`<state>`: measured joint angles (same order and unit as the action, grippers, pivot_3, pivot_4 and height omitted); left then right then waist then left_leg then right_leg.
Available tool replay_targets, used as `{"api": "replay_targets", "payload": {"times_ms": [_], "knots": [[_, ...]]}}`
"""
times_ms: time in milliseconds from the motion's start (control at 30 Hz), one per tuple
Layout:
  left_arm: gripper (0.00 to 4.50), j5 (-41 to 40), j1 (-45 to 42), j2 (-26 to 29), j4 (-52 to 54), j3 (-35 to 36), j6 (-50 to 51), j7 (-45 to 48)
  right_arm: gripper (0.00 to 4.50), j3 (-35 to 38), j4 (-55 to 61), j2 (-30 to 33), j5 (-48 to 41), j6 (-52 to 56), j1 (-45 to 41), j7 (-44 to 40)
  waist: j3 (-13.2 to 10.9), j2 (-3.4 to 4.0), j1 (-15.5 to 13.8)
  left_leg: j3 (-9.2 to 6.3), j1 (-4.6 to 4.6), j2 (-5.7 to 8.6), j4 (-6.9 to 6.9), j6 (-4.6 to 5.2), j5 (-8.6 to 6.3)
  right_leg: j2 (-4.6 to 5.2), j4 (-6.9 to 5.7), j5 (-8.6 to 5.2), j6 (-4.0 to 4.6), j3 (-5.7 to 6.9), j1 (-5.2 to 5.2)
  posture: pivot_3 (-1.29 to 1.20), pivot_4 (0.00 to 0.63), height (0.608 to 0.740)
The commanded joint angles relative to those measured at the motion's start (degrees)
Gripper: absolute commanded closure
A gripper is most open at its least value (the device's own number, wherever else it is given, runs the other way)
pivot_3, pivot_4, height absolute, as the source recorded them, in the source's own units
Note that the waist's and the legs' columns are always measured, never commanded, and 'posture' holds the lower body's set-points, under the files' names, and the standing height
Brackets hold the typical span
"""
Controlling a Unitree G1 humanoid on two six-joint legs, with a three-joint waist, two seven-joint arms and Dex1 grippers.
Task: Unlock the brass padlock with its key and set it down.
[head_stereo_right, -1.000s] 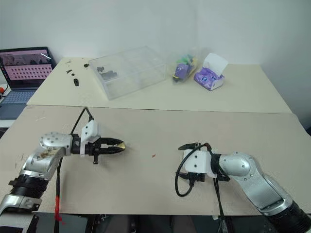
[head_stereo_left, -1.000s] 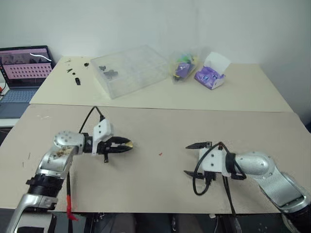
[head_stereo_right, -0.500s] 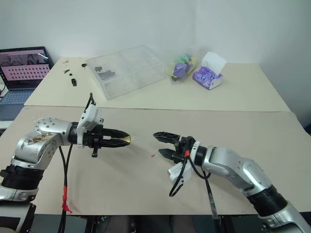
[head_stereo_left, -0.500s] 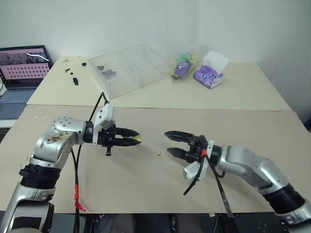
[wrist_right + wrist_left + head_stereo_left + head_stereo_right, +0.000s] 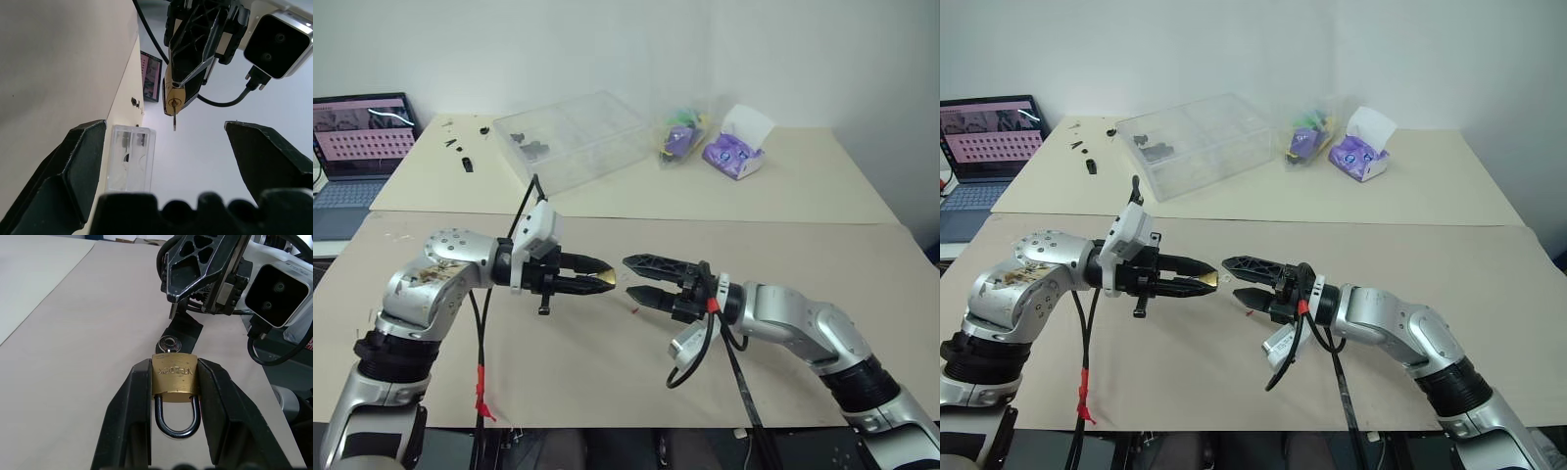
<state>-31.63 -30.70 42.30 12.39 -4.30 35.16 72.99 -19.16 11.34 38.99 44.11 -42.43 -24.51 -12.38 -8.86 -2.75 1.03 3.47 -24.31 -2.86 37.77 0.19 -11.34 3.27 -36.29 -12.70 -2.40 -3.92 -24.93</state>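
The tan table (image 5: 607, 372) serves as the landmark; a second, paler table (image 5: 803, 186) adjoins its far edge. On the paler table rest, in descending size, a clear plastic box (image 5: 573, 140), a purple tissue pack (image 5: 737, 147) and a small bag of coloured items (image 5: 680, 137). A laptop (image 5: 357, 147) stands beyond the tan table's far left corner.

Both arms are raised above the middle of the tan table, their grippers pointing at each other.

Left gripper (image 5: 597, 279): the two black fingers (image 5: 129, 416) stand at a narrow spread and clamp the brass padlock (image 5: 174, 378) by the narrow side edges of its body. The silver shackle loop (image 5: 177, 418) lies back between the fingers, toward the wrist; the keyhole end faces outward, toward the right gripper. The key (image 5: 169, 343) sits in the lock, its ring-like head projecting from the brass body, as the left wrist view shows. In the right wrist view the key hangs as a thin blade from the brass end.

Right gripper (image 5: 634, 278): the jaws gape wide and hold nothing. The fingertips lie just beside the padlock's key end, apart from it, with the key on the line between the two spread fingers (image 5: 73, 166).

A tiny red speck (image 5: 633, 311) lies on the tan table below the two grippers.
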Motion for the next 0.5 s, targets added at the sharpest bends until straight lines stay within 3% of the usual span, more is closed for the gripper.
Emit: {"api": "replay_targets", "payload": {"times_ms": [33,167,267,500], "knots": [[3.66,-0.92,-0.11,0.92,2.35,0.53,-0.18,0.27,0.00,2.14,1.54,-0.31,-1.46,-0.57,-1.22,0.11,0.00,0.00,0.00,0.00,0.00,0.00,0.00,0.00,0.00,0.00,-0.01,0.01,0.00,0.00,0.00,0.00,0.150,0.740],[3.66,-0.38,0.26,1.29,1.92,0.35,-0.72,0.57,0.00,2.07,1.47,-0.15,-1.22,-0.82,-1.20,0.10,0.00,0.00,0.07,0.00,0.01,0.00,0.00,0.00,0.00,0.00,-0.02,0.01,0.02,-0.01,0.00,0.00,0.150,0.740],[3.66,-0.27,0.12,1.33,1.80,0.15,-0.78,0.57,0.63,1.98,1.29,-0.24,-1.00,-0.82,-1.29,0.15,0.00,0.00,0.02,0.00,0.01,0.00,0.00,0.00,0.00,0.00,-0.03,0.02,0.02,-0.01,0.00,0.00,0.150,0.740],[3.66,0.14,-0.25,1.35,1.17,-0.28,-1.18,0.54,3.06,1.55,2.17,-0.66,-0.72,-0.66,-1.07,-0.31,0.00,0.00,0.04,0.00,0.01,0.00,0.02,0.00,0.00,0.00,-0.04,0.03,0.03,-0.01,0.00,0.00,0.150,0.740]]}}
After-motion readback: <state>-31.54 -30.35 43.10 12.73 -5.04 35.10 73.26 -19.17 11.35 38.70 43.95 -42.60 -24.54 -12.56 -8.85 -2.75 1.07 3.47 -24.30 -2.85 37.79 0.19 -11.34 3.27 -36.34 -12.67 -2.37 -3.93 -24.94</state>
